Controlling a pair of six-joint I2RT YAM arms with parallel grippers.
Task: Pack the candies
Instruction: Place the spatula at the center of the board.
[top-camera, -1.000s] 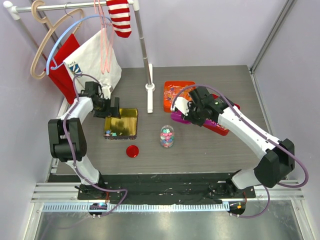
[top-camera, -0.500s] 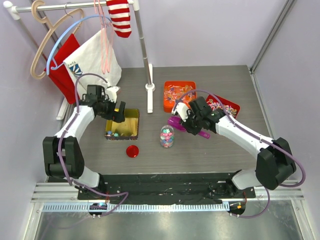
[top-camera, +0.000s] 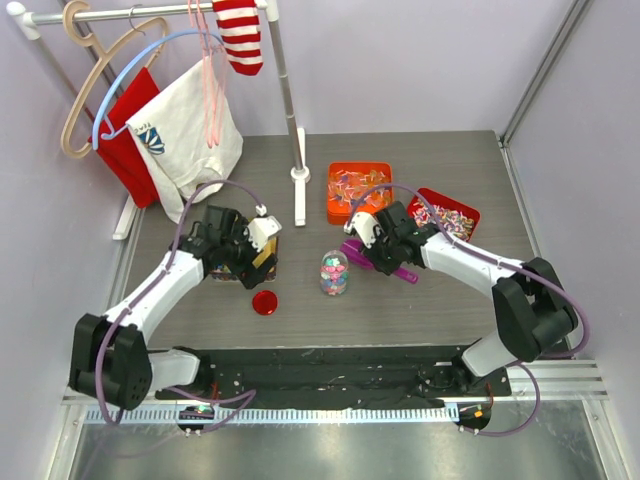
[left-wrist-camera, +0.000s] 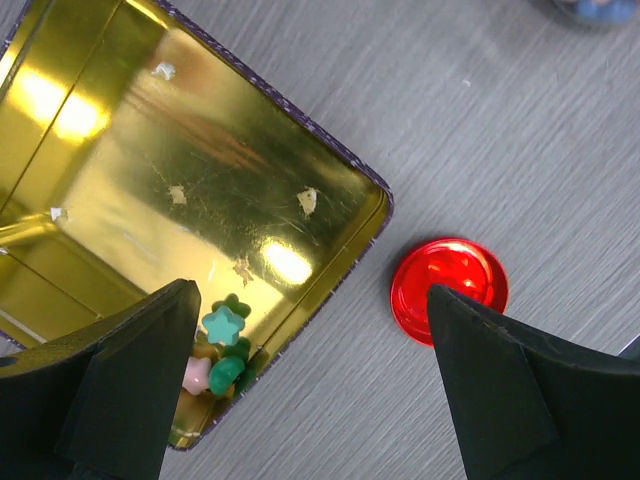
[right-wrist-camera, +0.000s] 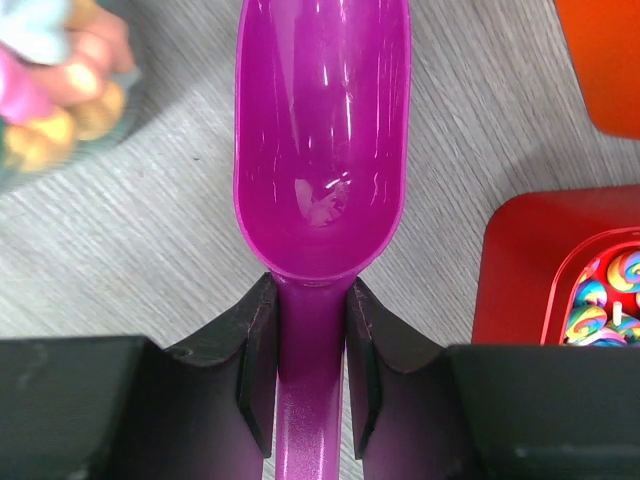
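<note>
The candies (top-camera: 334, 270) are tiny pastel sweets filling a small clear jar (top-camera: 334, 275) at the table's middle. A few more candies (left-wrist-camera: 222, 348) lie in one corner of the open gold tin (left-wrist-camera: 180, 190). My left gripper (left-wrist-camera: 310, 335) hangs open over the tin's near right corner, the tin on one side and a red lid (left-wrist-camera: 449, 290) on the other. In the top view the left gripper (top-camera: 262, 262) covers part of the gold tin (top-camera: 225, 268). My right gripper (right-wrist-camera: 310, 330) is shut on the handle of an empty purple scoop (right-wrist-camera: 320, 150), whose bowl points at the jar (right-wrist-camera: 45, 85).
An orange tin (top-camera: 357, 190) of wrapped sweets and a red tin (top-camera: 447, 215) stand behind the right arm. The red lid (top-camera: 265, 302) lies in front of the gold tin. A clothes-rack post (top-camera: 300, 185) stands at the back, with a white bag (top-camera: 190, 130) and hangers at the left.
My left gripper moved from behind the gold tin to its near right corner, by the red lid. My right gripper lowered the scoop beside the jar.
</note>
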